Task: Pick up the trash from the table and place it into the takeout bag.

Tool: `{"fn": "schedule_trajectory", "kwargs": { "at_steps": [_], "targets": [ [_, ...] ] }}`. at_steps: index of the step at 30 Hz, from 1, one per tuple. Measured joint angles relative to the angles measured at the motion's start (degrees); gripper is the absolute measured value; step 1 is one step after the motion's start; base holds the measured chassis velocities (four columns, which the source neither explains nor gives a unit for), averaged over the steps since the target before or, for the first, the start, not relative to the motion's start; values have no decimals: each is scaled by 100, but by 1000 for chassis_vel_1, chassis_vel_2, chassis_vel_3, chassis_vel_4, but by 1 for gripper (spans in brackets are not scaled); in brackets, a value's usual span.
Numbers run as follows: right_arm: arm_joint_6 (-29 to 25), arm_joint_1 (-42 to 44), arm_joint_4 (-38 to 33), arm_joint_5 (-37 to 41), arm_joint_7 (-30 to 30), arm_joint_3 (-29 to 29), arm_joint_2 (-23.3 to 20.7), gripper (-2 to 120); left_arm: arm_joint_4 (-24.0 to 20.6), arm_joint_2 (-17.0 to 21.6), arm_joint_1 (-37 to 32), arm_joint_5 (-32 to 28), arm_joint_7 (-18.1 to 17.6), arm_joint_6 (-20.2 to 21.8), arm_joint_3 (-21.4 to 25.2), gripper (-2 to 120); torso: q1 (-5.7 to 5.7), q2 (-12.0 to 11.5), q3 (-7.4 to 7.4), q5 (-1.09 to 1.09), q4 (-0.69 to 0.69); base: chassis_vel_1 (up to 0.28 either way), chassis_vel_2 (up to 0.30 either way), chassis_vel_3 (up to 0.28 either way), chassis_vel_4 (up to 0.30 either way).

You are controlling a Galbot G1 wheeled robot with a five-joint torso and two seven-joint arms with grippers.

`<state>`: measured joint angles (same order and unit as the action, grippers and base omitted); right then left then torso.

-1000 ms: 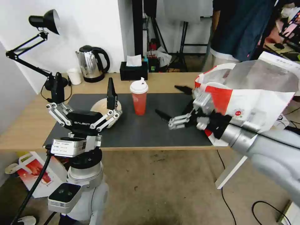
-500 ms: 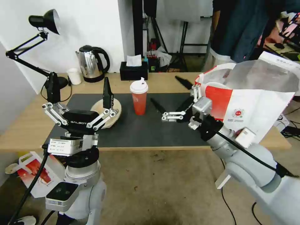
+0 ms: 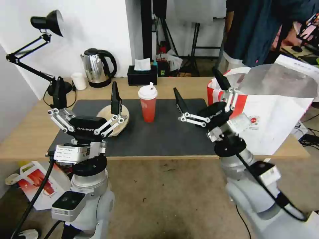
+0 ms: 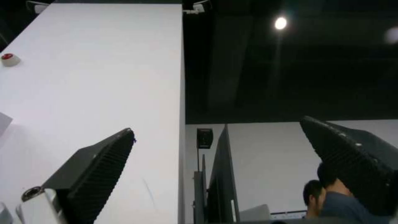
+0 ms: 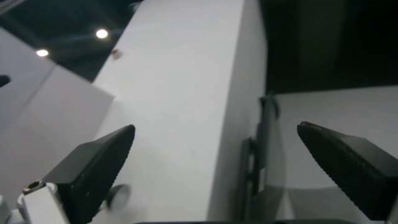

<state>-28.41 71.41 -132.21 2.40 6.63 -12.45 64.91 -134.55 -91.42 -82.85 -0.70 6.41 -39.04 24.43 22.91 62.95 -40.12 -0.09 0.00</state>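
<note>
A tall red cup with a white lid (image 3: 148, 103) stands upright on the black mat (image 3: 159, 136) of the table (image 3: 26, 132). To its left lies a shallow beige bowl (image 3: 104, 113), partly hidden behind my left gripper (image 3: 87, 91). That gripper is open, points upward and hovers at the table's near edge; its fingers (image 4: 99, 161) hold nothing. The takeout bag (image 3: 279, 109) stands open on the table's right end. My right gripper (image 3: 196, 81) is open, tilted upward between cup and bag, with nothing between its fingers (image 5: 95, 158).
Along the table's far edge stand a desk lamp (image 3: 46, 23), a small white cup (image 3: 79, 81), a steel kettle (image 3: 97, 67) and a black tissue box (image 3: 142, 74). A smaller printed bag (image 3: 33, 182) lies on the floor at left.
My right arm has drawn back from the bag's side and swung its open gripper from level to pointing upward. The left gripper has stayed almost where it was.
</note>
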Motion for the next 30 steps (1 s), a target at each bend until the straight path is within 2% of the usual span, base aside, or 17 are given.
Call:
{"fn": "schedule_trajectory", "kwargs": {
  "at_steps": [2,4,14,22,30],
  "targets": [
    [-420,154,103,-532,360,-74,284,100,10,0,-1,-1,0,-1,-13,100,0,0,0,0,0,0,0,0,0],
    [-616,207,145,-852,520,-213,456,100,17,0,-3,-2,-1,-6,-14,100,0,0,0,0,0,0,0,0,0],
    [-953,556,19,-1889,851,-382,1263,100,34,-2,12,-6,-4,-14,-15,100,1,1,0,0,0,0,0,0,0],
    [-987,653,-27,-2086,845,-250,1391,100,59,-2,18,-11,-7,-20,-18,100,1,2,0,0,0,0,0,0,0],
    [-965,654,24,-2020,836,-216,1339,100,70,-2,14,-12,-8,-25,-22,100,1,1,0,1,0,0,0,0,0]
  ]
}}
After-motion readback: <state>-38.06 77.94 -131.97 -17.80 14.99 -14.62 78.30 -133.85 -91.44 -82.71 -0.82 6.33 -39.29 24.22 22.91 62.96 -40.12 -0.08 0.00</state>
